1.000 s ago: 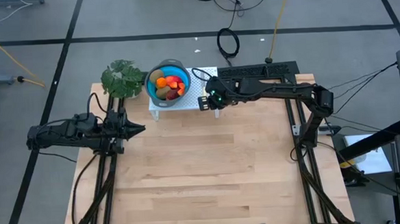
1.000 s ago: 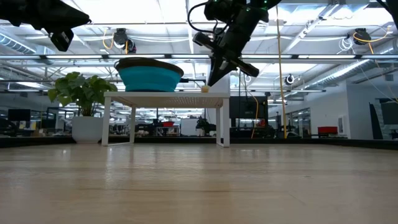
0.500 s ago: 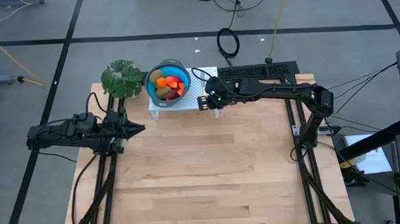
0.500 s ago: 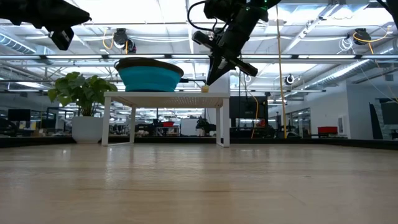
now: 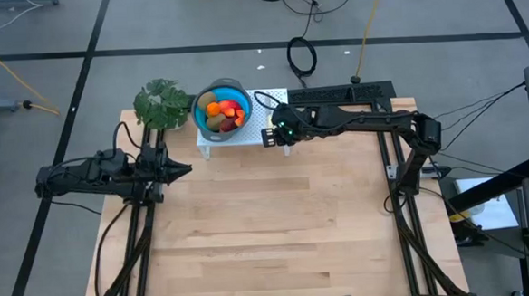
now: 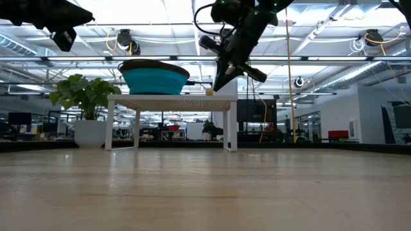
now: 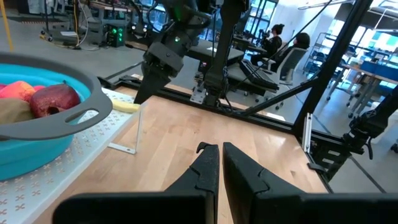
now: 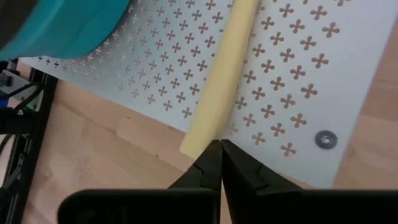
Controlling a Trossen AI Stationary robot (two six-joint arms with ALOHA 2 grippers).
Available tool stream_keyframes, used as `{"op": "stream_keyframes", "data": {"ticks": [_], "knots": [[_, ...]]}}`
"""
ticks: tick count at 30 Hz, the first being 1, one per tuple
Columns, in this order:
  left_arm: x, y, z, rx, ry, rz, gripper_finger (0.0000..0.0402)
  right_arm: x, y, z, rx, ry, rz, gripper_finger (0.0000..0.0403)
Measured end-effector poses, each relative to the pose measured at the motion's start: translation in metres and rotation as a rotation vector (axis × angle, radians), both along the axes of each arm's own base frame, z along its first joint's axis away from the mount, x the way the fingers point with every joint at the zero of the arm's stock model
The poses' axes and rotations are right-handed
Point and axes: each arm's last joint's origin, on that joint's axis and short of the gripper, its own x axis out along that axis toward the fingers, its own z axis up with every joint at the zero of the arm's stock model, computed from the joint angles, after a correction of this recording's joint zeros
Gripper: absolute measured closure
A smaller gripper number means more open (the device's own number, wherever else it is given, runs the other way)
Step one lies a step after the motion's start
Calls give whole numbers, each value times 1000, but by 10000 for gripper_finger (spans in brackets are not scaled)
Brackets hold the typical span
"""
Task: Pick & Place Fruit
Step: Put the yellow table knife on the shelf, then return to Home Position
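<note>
Find the fruit (image 5: pixel 223 114) heaped inside the blue bowl (image 5: pixel 227 81), which sits on a white perforated stand (image 5: pixel 265 119) at the far side of the bench (image 5: pixel 268 220). Note the right pincer (image 5: pixel 267 136) pinched shut on nothing, low and just beside the bowl, tips right at the end of a slim pale toy banana (image 8: pixel 224 81) lying on the stand. Judge that banana part of the job, so avoid nudging it. Probably best to lift clear of the bowl's grey rim first, spread the jaws wide, then come down from above onto the banana. Close gently, since toy pieces likely roll or squirt out. See the left pincer (image 5: pixel 186 169), narrowed almost shut and empty, waiting on the bowl's other side, well apart from it.
</note>
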Motion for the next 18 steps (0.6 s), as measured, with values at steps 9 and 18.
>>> {"op": "stream_keyframes", "data": {"ticks": [9,18], "knots": [[0,0,0,0,0,0,382,-1,0,-1,-4,20,10,403],[0,0,0,38,4,-3,382,-25,4,23,-156,100,147,403]]}}
